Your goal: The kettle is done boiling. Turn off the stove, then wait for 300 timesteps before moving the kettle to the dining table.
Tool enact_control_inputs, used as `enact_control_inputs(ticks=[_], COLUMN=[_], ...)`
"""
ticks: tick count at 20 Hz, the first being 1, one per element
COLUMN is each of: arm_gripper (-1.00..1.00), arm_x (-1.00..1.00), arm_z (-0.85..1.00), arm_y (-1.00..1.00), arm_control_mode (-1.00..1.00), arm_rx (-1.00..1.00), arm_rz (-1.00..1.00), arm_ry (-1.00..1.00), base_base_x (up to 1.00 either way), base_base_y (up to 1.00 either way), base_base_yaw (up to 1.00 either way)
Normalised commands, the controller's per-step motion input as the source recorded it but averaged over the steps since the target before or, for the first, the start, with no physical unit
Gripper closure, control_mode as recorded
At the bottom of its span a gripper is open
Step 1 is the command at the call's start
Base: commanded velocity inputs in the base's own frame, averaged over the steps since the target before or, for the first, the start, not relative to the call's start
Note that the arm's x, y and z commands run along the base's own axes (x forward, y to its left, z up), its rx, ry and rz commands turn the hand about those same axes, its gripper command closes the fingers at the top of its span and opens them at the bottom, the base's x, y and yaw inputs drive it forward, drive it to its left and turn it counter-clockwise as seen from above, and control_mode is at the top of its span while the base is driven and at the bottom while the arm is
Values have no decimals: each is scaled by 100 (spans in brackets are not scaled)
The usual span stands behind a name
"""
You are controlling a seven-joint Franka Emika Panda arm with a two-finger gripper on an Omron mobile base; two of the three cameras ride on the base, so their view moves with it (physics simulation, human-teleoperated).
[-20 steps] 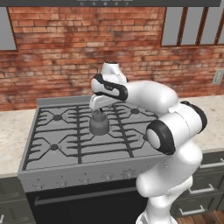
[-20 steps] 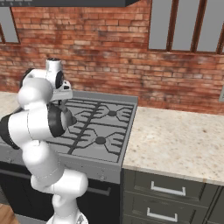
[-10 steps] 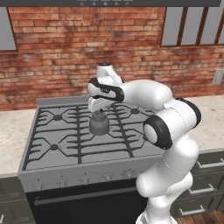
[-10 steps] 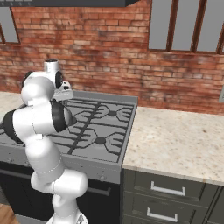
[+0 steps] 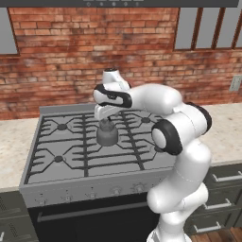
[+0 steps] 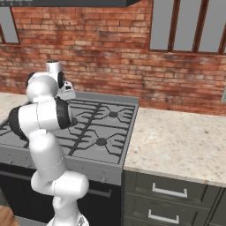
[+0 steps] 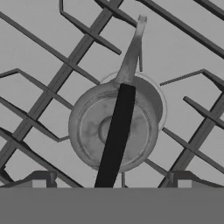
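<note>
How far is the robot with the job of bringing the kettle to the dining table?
Done: nothing I can confirm; the knobs' setting is unreadable. In hand: the open tool hangs above the small dull-grey metal kettle, fingers either side of its dark handle, nothing gripped. Left: grasping, lifting it off the grey steel stove, carrying.

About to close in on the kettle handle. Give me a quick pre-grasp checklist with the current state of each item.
1. Gripper open: ok, fingertips stand wide apart in the hand view.
2. Gripper above the kettle: ok, hand hangs directly over it.
3. Handle between the fingertips: ok, the dark arch runs up the middle of the gap.
4. Kettle upright on the stove grates: ok.
5. Nothing held yet: ok, jaws are clear of the handle.
6. Burner off: cannot tell, knob positions too small to read; no flame visible.
</note>
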Motion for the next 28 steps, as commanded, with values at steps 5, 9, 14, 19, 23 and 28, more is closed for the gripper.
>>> enact_control_inputs(ticks=[5, 9, 14, 19, 23, 28], arm_gripper=[-100, -100, -100, 100, 100, 100], arm_x=[21, 14, 7, 10, 0, 0], arm_z=[-7, -7, -5, -9, -7, -3], arm_y=[5, 26, 19, 11, 0, 0], arm_control_mode=[-100, -100, -100, -100, -100, -100], arm_rx=[0, -2, -2, 0, 0, 0], arm_rz=[0, 0, 0, 0, 0, 0], arm_ry=[3, 1, 1, 0, 1, 2], base_base_x=[0, 0, 0, 0, 0, 0], base_base_y=[0, 0, 0, 0, 0, 0], base_base_yaw=[0, 0, 0, 0, 0, 0])
